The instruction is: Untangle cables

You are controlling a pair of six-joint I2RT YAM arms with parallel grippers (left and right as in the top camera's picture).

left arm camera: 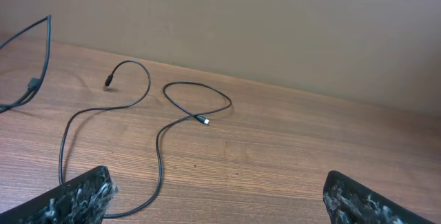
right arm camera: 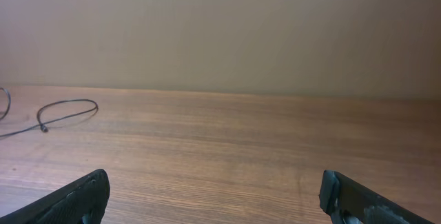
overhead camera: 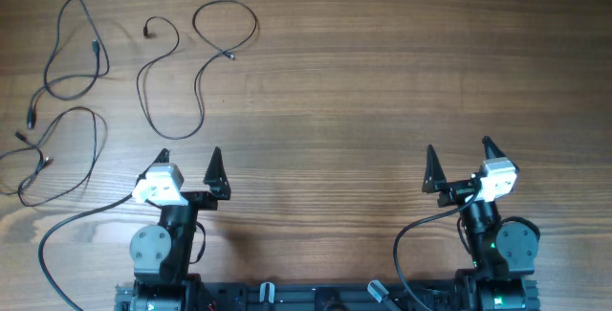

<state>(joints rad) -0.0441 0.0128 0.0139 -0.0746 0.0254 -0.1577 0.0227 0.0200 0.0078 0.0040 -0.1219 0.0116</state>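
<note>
Seeing left hand spread fully wide, nothing between the fingers, over the bench near the front edge, left of centre. Same for right hand: jaws splayed wide, empty, near the front edge on the right side, well apart from any wire. Checked against both wrist views: only bare wood between the black finger pads in the right, wood with a black cable lying on it in the left. Finding the cables all on the bench's left half, lying flat as loose strands, no knot visible. Placing the nearest strand just beyond the left hand: S-shaped run, one plug end at its far-left tip, a closed loop crossing itself at the other end, second plug just outside that crossing. Spotting two more strands by the bench's far left edge, one behind the other, each looped; cannot tell whether those two touch. Catching that same loop again at the left border of the right wrist view, far from the right hand. Noting thicker black arm leads curving out from both arm bases at the front, apart from the thin wires.
</note>
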